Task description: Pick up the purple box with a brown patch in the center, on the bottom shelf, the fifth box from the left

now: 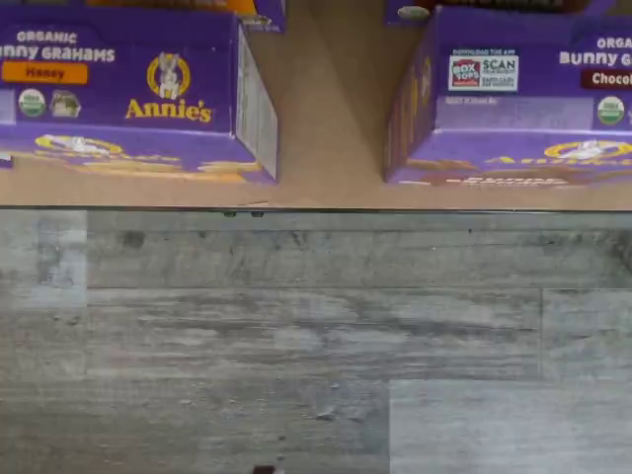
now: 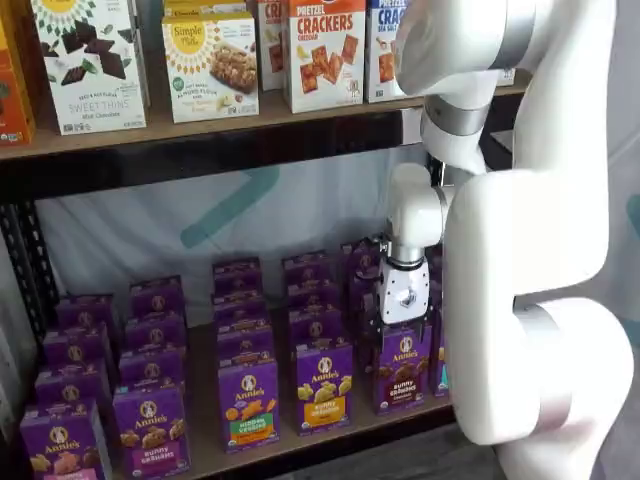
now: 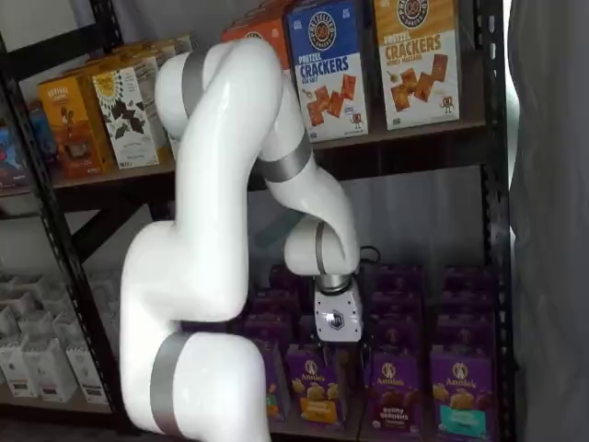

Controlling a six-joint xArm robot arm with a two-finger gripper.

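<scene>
The purple box [image 2: 403, 365] is an Annie's Bunny Grahams carton with dark brown cookies. It stands upright at the front of the bottom shelf [image 2: 205, 440] and shows in both shelf views [image 3: 391, 387]. In the wrist view its lid [image 1: 523, 89] reads "Chocolate". My gripper [image 2: 398, 332] hangs just above and in front of this box's top; in a shelf view [image 3: 336, 348] it sits slightly to the box's left. The white body shows, but the black fingers are dark against the boxes, so no gap can be read.
A purple Honey carton [image 1: 128, 89] stands beside the chocolate one, with bare shelf board [image 1: 326, 118] between them. The black front rail [image 1: 316, 209] and grey floor [image 1: 296, 336] lie in front. Several rows of purple cartons [image 2: 248, 400] fill the shelf. Cracker boxes [image 2: 325, 50] stand on the shelf above.
</scene>
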